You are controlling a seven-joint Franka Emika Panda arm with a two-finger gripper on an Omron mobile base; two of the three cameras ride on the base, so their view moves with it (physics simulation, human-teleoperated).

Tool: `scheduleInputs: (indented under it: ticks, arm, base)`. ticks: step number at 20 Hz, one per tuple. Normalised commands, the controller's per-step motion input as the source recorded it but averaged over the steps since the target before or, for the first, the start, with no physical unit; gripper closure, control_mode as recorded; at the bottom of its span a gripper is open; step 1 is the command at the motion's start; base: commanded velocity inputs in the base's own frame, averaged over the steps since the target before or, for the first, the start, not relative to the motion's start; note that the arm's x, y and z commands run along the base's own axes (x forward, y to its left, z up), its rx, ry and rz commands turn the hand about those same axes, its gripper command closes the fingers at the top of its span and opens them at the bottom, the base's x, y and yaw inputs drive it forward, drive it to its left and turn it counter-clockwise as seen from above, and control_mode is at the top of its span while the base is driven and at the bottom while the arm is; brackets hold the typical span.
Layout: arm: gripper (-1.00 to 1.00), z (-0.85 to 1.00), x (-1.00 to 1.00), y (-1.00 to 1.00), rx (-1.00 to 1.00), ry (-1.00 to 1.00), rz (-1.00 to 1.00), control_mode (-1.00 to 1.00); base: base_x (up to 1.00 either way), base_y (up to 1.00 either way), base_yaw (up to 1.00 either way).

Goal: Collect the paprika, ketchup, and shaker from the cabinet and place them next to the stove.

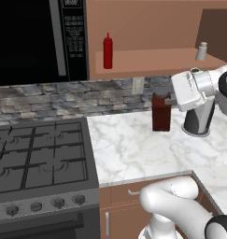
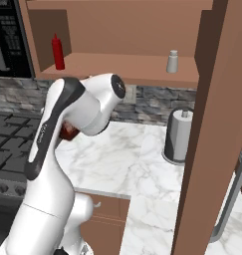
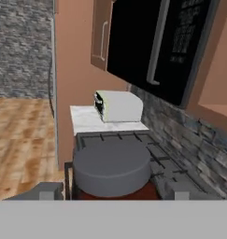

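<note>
The paprika (image 1: pixel 161 114) is a dark reddish-brown jar with a grey cap, held upright above the marble counter right of the stove (image 1: pixel 40 154). My gripper (image 1: pixel 169 99) reaches in from the right and is shut on its top. In the hand view the grey cap of the paprika (image 3: pixel 110 168) sits between the fingertips (image 3: pixel 52 191), with the stove (image 3: pixel 157 154) behind it. My arm covers most of the paprika (image 2: pixel 68 131) in the right base view. The ketchup (image 1: pixel 108 51) (image 2: pixel 57 52) stands at the left of the cabinet (image 1: pixel 152 60) shelf. The shaker (image 1: pixel 202 51) (image 2: pixel 173 62) stands at its right end.
A white knob-topped cylinder on a dark base (image 1: pixel 199 119) (image 2: pixel 178 134) stands on the counter behind my hand. The black microwave (image 1: pixel 35 37) hangs over the stove. A white toaster (image 3: pixel 117 106) sits on the counter beyond the stove. A tall cabinet side panel (image 2: pixel 212 124) bounds the right.
</note>
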Motion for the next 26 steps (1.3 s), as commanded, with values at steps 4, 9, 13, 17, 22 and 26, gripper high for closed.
scheduleInputs:
  ticks: [4, 9, 13, 17, 22, 26]
  arm:
    - [1.00, -0.61, 0.34, 0.20, 0.00, 0.04, 0.19, -1.00]
    - [1.00, -0.74, 0.39, 0.19, -0.03, 0.07, 0.11, -1.00]
    - [1.00, -0.73, 0.35, 0.16, -0.05, 0.00, 0.06, -1.00]
    - [1.00, -0.54, 0.18, 0.09, 0.00, 0.00, 0.00, -1.00]
    - [1.00, -0.39, 0.34, 0.10, 0.00, 0.00, 0.00, -1.00]
    - [1.00, -0.31, 0.53, 0.13, 0.00, 0.00, 0.00, -1.00]
  base:
    - [0.00, 0.00, 0.00]
    - [0.00, 0.00, 0.00]
    - [0.00, 0.00, 0.00]
    - [0.00, 0.00, 0.00]
    - [0.00, 0.00, 0.00]
    - [0.00, 0.00, 0.00]
